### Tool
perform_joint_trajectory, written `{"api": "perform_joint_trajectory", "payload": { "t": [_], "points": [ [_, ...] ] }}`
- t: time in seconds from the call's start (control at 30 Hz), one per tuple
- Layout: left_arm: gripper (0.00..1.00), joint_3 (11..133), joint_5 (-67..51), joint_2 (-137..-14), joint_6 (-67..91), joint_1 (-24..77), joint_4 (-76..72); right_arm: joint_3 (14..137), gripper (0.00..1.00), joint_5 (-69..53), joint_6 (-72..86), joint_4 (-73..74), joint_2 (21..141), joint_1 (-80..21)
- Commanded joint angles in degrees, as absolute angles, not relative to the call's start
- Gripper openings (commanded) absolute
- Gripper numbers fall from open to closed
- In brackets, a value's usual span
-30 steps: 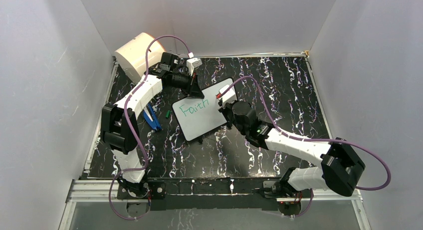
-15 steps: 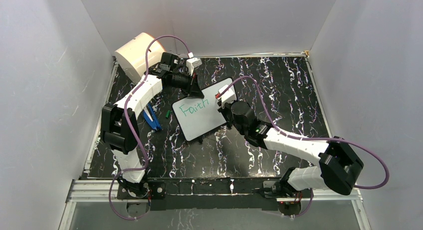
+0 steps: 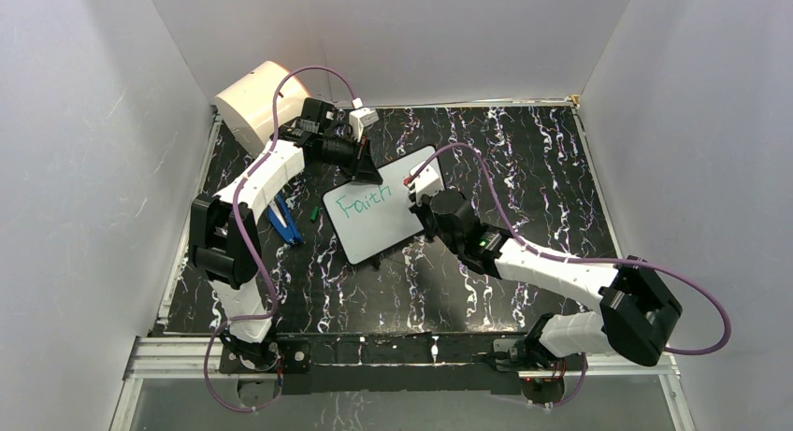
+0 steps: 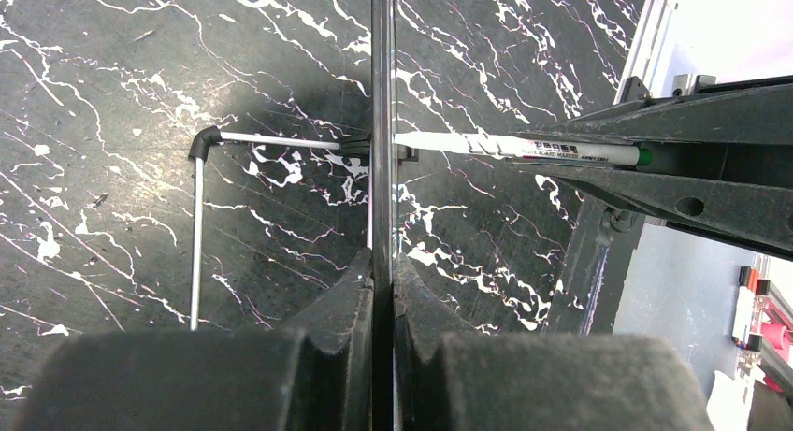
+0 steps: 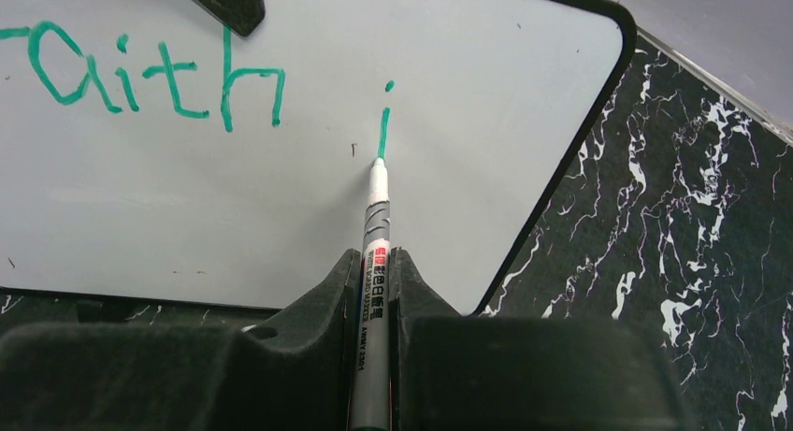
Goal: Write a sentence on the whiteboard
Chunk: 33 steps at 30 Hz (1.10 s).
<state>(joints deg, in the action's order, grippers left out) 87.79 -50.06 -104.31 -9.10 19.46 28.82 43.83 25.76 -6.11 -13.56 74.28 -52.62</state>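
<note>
Left pincer (image 3: 361, 169) clenches the upper long edge of the whiteboard (image 3: 379, 227), mid-frame, its long axis rising toward upper right on the black marbled counter (image 3: 524, 169); a cream drum (image 3: 251, 99) stands upper left. Left wrist view: the whiteboard's thin black frame runs vertically at centre, a marker (image 4: 561, 152) entering horizontally from the right. Right wrist view: the right pincer (image 5: 374, 263) grips the marker, tip on glossy white at the foot of the "i" of the green sentence (image 5: 159, 71).

whiteboard (image 3: 376, 230) at table (image 3: 542, 169) centre; drum (image 3: 252, 102) far-left corner; marker (image 5: 374, 253) tip on whiteboard, right of lettering (image 5: 227, 87).
</note>
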Motion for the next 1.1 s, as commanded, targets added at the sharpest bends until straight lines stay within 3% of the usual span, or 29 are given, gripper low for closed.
{"api": "perform_joint_trajectory", "payload": {
  "t": [0.0,0.33,1.07],
  "points": [
    [0.00,86.4,-48.1,-104.4,-11.8,20.3,32.4,45.9,0.00,25.2,-4.8,-11.8,73.7,-52.4],
    [0.00,86.4,-48.0,-104.5,-11.8,20.3,32.3,45.3,0.00,26.8,-5.9,-16.5,69.8,-52.3],
    [0.00,86.4,-48.2,-104.4,-11.8,20.3,32.3,46.0,0.00,25.3,-6.1,-21.0,72.8,-50.6]
  ]
}}
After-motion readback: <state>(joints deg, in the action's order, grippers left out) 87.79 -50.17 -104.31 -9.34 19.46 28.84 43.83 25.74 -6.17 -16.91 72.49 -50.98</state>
